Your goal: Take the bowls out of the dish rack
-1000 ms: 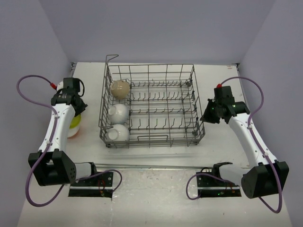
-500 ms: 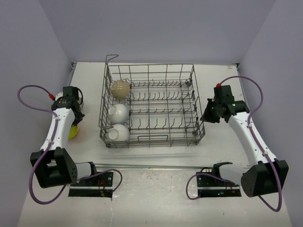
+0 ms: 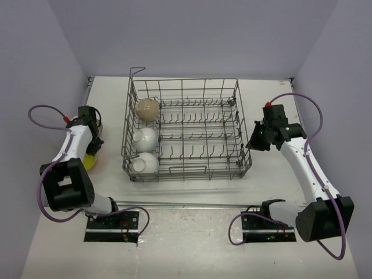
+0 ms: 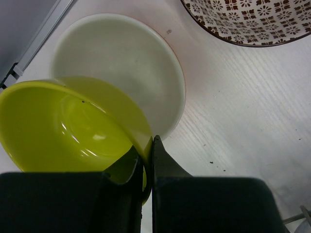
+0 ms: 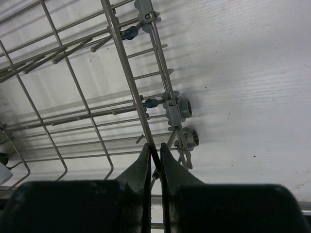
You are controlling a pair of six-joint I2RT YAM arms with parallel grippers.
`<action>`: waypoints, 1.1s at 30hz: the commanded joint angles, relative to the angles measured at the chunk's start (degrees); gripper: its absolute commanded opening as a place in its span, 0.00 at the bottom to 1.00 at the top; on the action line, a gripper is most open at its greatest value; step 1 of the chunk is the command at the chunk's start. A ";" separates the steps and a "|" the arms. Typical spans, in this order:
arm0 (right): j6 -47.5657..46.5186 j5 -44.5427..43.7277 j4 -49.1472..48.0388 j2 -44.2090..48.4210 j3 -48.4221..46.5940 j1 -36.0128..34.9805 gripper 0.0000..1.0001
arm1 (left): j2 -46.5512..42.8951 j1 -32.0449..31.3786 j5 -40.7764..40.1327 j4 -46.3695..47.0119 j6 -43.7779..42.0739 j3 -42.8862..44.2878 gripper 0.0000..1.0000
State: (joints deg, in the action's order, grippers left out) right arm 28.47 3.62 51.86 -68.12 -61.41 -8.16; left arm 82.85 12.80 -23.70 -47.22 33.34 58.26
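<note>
The white table (image 3: pixel 192 238) carries 1 grey wire dish rack (image 3: pixel 185 170), its side rim right at the tips of the right pincer (image 5: pixel 154 151). Just ahead of the left pincer (image 4: pixel 148 145) sits 1 pale bowl (image 4: pixel 116 63), and farther ahead to its right is 1 brown-patterned bowl (image 4: pixel 248 19).

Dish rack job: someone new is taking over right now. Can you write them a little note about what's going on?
Left hand: shut on the rim of the yellow-green bowl, which is out of the rack and overlaps a pale bowl on the table. A patterned bowl sits nearby.
Right hand: shut on a wire at the right side of the dish rack.
Done: those three bowls are out, left of the rack.
Left to do: a tan bowl, a white bowl and a second white bowl at the rack's left end.
</note>
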 commanded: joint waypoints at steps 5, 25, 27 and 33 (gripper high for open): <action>0.18 -3.97 0.88 1.67 -1.00 1.75 0.00 | 2.66 1.26 -0.64 4.77 -1.53 0.80 0.00; -1.57 0.95 0.96 3.43 -4.24 1.40 0.27 | 7.50 2.41 0.59 5.12 -2.32 6.17 0.15; -1.66 0.60 1.49 3.87 -5.38 1.31 0.29 | 7.24 2.41 0.41 5.21 -2.32 5.73 0.17; -1.66 0.25 3.60 5.27 -8.63 0.78 0.36 | 7.06 2.50 1.12 6.09 -2.58 3.35 0.29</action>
State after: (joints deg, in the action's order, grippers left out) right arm 26.98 4.99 53.67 -64.29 -66.76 -7.11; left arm 90.65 14.68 -22.59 -43.62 31.70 62.02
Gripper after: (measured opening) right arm 0.355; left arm 0.282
